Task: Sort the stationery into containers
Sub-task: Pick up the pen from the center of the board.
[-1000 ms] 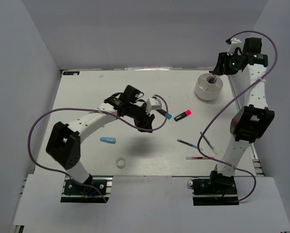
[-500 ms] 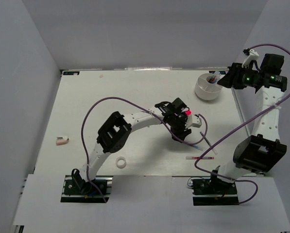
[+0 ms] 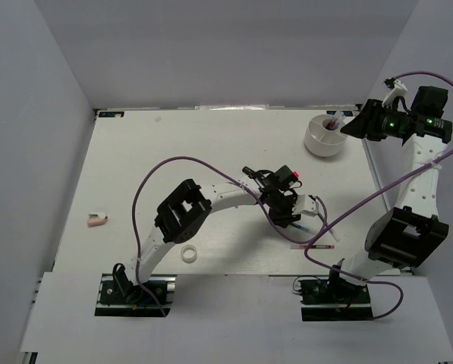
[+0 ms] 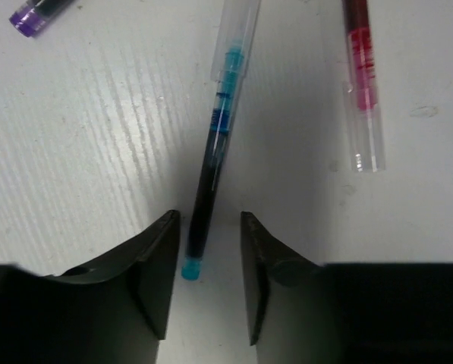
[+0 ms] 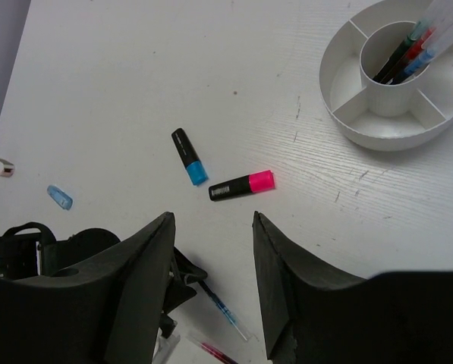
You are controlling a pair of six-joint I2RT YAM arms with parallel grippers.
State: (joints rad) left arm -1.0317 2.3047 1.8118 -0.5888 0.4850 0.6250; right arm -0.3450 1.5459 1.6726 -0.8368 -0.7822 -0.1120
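Observation:
A dark-blue pen (image 4: 215, 144) lies on the table with its light-blue end between my left gripper's (image 4: 209, 220) open jaws, close to the left finger (image 4: 156, 262). In the top view that gripper (image 3: 296, 216) sits low over the blue pen (image 3: 311, 226). A red pen (image 4: 361, 72) lies just to the right, also visible from above as the red pen (image 3: 315, 246). My right gripper (image 5: 212, 224) hangs open and empty, high beside the round white divided container (image 5: 347, 125), whose centre cup holds several pens. A blue-capped marker (image 5: 190, 157), a pink-capped marker (image 5: 241, 186) and a light-blue tube (image 5: 59, 197) lie on the table.
A white tape ring (image 3: 187, 254) lies near the front edge. A small pinkish-white piece (image 3: 97, 221) sits at the far left. The container (image 3: 326, 134) stands at the back right. My left arm's purple cable (image 3: 158, 171) arcs over the middle of the table.
My left arm has swung from the table's middle to the right and come down over the blue pen, its jaws narrowing. My right arm has drawn back to the right of the container.

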